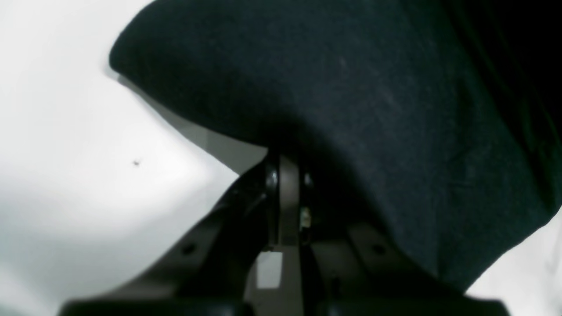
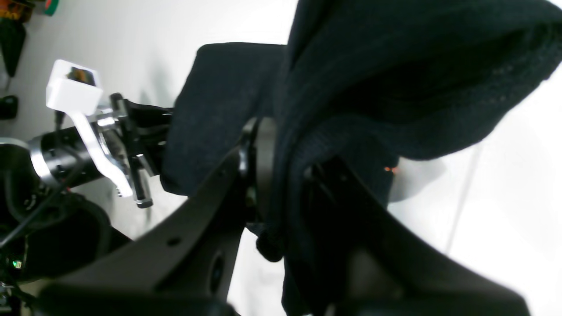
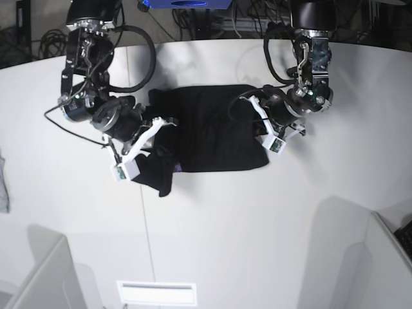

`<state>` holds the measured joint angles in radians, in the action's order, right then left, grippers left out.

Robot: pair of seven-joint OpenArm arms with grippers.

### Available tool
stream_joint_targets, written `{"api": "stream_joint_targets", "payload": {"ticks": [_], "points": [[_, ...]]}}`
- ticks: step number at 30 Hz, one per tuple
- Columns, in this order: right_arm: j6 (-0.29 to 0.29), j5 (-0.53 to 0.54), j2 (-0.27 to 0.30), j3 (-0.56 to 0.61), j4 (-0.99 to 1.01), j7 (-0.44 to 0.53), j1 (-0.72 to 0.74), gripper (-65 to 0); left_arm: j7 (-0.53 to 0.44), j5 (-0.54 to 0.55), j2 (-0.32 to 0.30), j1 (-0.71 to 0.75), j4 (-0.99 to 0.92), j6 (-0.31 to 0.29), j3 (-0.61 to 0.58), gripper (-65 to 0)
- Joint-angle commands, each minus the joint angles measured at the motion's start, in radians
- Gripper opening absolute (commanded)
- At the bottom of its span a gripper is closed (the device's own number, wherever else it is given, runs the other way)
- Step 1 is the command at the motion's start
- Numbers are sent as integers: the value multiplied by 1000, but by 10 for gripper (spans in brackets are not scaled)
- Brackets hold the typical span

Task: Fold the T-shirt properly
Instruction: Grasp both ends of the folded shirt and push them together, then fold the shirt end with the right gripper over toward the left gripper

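The black T-shirt lies mostly flat in the middle of the white table. My right gripper is shut on its left part; a bunched fold hangs down toward the front and shows a sliver of purple. In the right wrist view the gripper pinches thick black cloth, with an orange speck of print beneath. My left gripper is at the shirt's right edge. In the left wrist view its jaws are shut on the edge of the lifted black cloth.
A small grey cloth scrap lies at the table's left edge. Cables and a blue box are behind the table. Grey-white panels stand at the front left and front right. My left arm also shows in the right wrist view.
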<state>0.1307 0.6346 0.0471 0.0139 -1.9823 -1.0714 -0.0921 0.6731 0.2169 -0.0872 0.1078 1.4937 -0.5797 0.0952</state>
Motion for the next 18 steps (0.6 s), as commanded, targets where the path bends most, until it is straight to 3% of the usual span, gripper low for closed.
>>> {"api": "stream_joint_targets", "payload": {"ticks": [1,4,8,13,18], "points": [[5,21,-2,18,-22,21,27,-650,41,-23,-3,0,0,-4,-4,-650],[-1,20,-13,41,-22,21,33,-650,41,-23,-3,-1,0,-4,-7,-650],[-55,20,-23,64,-22,21,48,-650,41,-23,-3,-13,-5,-4,-8,-650],[-61,18,-25,113,-16,26,55,-650,41,-23,0,-29,-28,-4,-8,-650],[-78,18,-25,180,-2,101,58,-650,41,-23,-1,-27,-26,-4,-8,-650]]}}
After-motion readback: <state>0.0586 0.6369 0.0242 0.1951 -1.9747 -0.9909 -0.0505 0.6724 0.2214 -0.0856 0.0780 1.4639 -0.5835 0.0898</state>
